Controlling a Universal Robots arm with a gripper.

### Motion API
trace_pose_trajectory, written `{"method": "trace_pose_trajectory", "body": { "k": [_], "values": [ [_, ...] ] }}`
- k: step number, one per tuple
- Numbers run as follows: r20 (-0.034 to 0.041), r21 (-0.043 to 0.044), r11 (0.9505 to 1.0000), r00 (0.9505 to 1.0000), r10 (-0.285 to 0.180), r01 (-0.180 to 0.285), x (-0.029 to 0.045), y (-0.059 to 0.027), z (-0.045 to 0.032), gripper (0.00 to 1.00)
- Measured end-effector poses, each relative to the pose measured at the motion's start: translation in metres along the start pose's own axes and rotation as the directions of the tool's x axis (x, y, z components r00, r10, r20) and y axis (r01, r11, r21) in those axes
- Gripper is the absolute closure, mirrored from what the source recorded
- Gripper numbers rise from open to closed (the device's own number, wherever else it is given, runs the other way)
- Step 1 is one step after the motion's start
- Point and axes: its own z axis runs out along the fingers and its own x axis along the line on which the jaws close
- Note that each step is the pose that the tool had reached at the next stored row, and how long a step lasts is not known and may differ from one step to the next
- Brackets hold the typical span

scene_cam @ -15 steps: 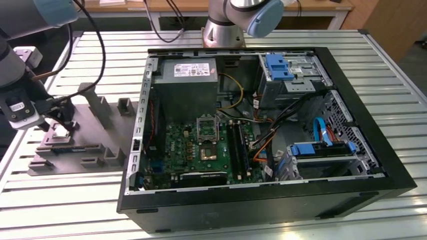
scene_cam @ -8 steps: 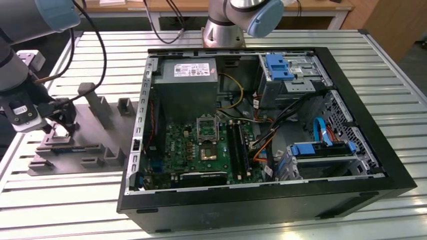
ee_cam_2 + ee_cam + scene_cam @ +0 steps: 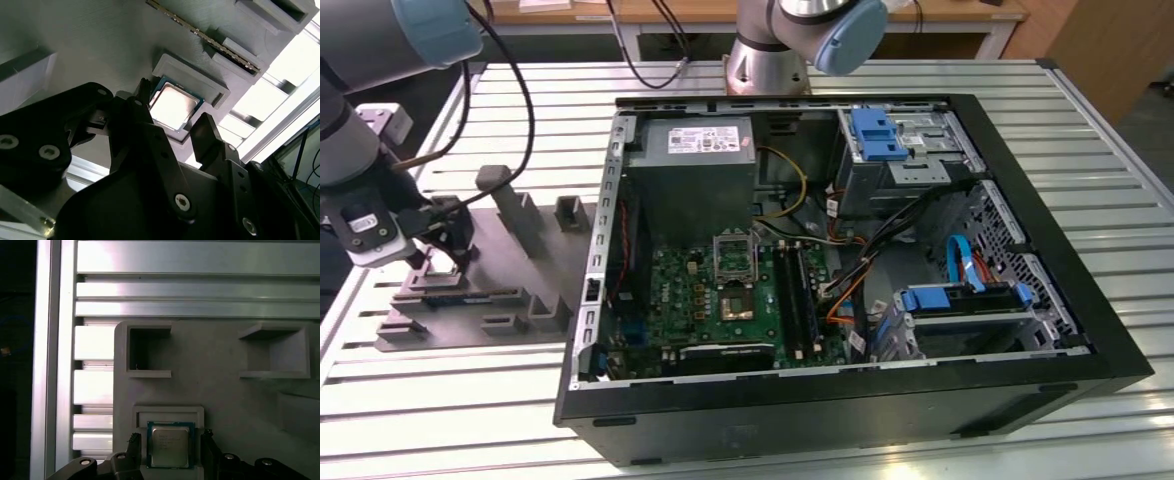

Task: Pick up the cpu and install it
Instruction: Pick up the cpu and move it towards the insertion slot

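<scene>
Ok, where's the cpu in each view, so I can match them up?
Exterior view: its spot lies beneath the gripper, on the grey fixture at the exterior view's left.
First wrist view: the cpu sits in a framed nest, between the black fingers.
Second wrist view: the cpu gleams in the same nest, between the fingers.
Shared landmark: the grey fixture.

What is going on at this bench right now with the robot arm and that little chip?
The robot arm's gripper hovers just over the cpu, which lies flat in a recess of a grey holder on the slatted table. Its fingers stand open on either side of the chip, not yet gripping it. The open computer case sits further to the exterior view's right.
</scene>
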Motion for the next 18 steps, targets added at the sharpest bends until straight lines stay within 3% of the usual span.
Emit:
{"method": "trace_pose_trajectory", "body": {
  "k": [18],
  "values": [
    [-0.0005,-0.0015,1.0,1.0,-0.007,0.007,0.0027,-0.001,0.0054,0.41]
  ]
}}
